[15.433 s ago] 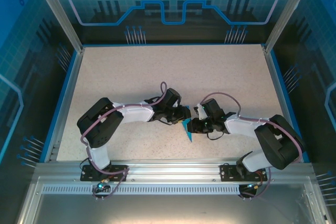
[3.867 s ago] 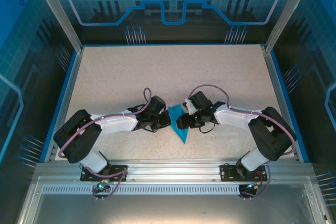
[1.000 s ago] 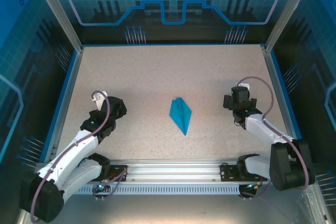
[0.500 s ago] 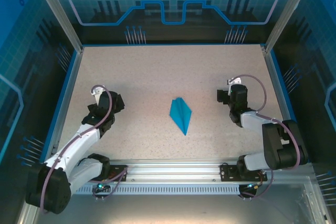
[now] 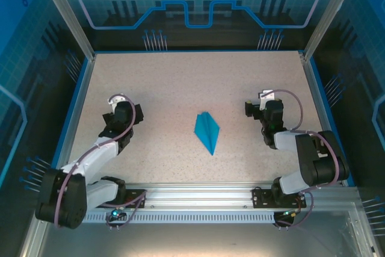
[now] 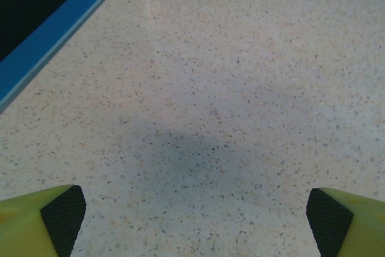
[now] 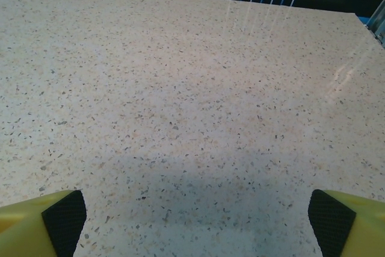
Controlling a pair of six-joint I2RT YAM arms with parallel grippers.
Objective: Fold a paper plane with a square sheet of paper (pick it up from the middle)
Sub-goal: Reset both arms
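The paper plane [image 5: 207,132], a slim pointed dart of bright blue paper, lies alone on the speckled table [image 5: 198,82] near its middle, tip toward the near edge. My left gripper [image 5: 122,111] is drawn back to the left side, well away from the plane. It is open: its yellow fingers [image 6: 42,219] stand far apart over bare table and hold nothing. My right gripper [image 5: 258,108] is drawn back to the right side, nearer to the plane than the left one. It is open too, its fingertips [image 7: 346,221] wide apart with nothing between them.
A blue rim [image 5: 77,108] borders the table, with metal frame posts [image 5: 65,11] at the back corners. An aluminium rail [image 5: 198,197] carries both arm bases along the near edge. In the left wrist view the blue rim [image 6: 54,34] runs close on the left.
Both arms have folded further back toward the sides, their grippers shifting slightly toward the far end of the table. The plane has moved slightly.
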